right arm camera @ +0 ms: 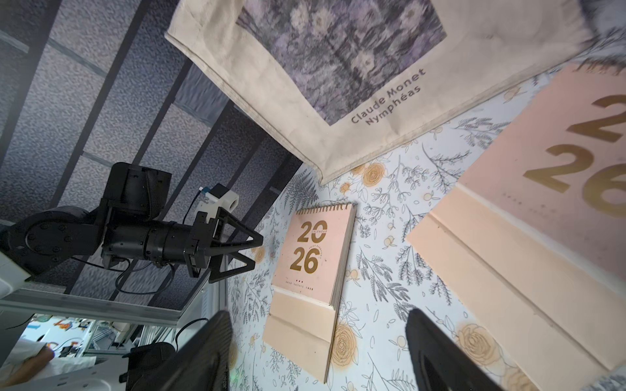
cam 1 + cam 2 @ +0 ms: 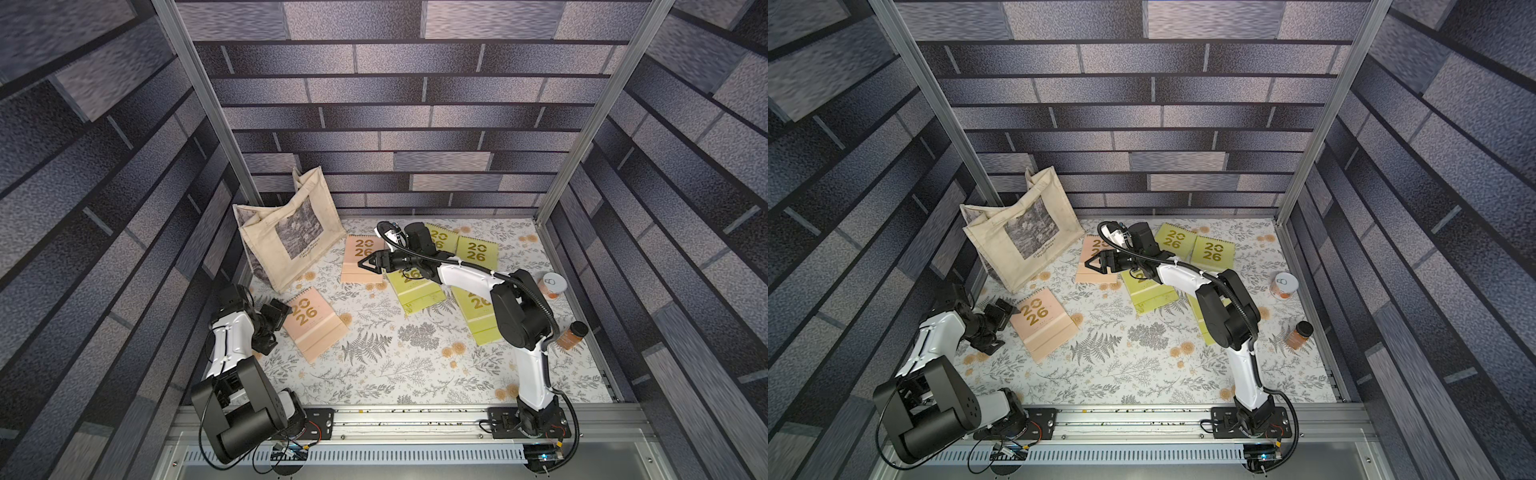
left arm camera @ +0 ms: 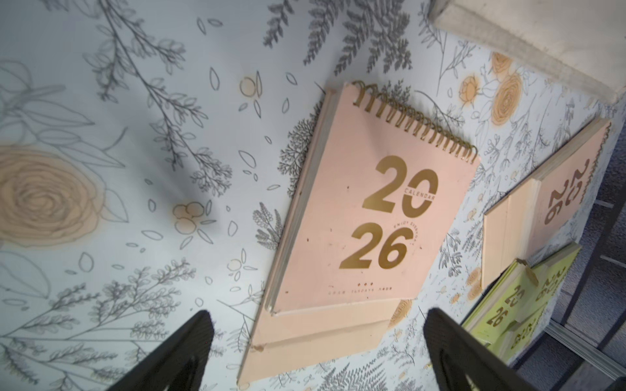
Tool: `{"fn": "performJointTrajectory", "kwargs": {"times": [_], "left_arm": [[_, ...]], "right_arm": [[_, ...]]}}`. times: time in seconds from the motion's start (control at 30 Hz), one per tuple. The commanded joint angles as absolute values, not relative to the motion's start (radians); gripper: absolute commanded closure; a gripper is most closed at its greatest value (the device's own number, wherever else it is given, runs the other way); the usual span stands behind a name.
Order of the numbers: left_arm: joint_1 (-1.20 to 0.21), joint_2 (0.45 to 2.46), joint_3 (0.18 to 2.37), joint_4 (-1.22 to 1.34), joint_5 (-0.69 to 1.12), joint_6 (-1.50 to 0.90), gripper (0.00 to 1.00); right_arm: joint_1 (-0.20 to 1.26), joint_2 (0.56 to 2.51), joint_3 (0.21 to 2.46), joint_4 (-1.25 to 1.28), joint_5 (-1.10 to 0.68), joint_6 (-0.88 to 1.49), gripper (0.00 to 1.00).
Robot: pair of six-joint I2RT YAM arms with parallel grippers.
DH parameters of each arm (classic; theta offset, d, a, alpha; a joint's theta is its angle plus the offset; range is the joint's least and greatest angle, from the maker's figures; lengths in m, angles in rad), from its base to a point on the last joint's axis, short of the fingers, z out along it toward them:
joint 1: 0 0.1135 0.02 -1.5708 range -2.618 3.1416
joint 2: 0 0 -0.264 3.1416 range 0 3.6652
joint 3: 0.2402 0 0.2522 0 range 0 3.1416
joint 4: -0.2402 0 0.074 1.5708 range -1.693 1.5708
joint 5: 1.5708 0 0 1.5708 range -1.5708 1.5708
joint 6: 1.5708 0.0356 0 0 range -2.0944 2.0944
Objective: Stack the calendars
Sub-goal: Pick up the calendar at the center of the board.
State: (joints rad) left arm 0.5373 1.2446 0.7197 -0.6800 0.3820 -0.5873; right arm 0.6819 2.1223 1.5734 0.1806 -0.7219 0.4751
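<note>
Peach-pink covers, one lying by each arm, and nothing gathered into one pile yet.

Left fingers (image 3: 183,348) stand wide apart and empty, just beside the near peach calendar (image 2: 313,324), whose long axis runs slantwise across the tabletop (image 2: 395,374), with its spiral end farther from the robot. Right fingers (image 1: 437,355) are also apart and holding nothing. They hover at the right edge of the far peach calendar (image 2: 361,259), which lies off to their side, not between them. The lime-green calendars (image 2: 477,251) lie spread around the right arm.
</note>
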Motion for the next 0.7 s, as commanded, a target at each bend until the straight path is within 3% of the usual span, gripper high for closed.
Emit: {"fn": "performJointTrajectory", "kwargs": {"times": [0.0,0.67], "left_arm": [[0.531,1.233,0.662,-0.597,0.324,-0.602,0.0],[0.456,1.278,0.551,-0.291,0.402,-0.649,0.0]], "right_arm": [[0.707,2.173,1.645,0.13,-0.782,0.502,0.18],[0.804,2.379,1.853,-0.042,-0.783,0.474,0.19]]}}
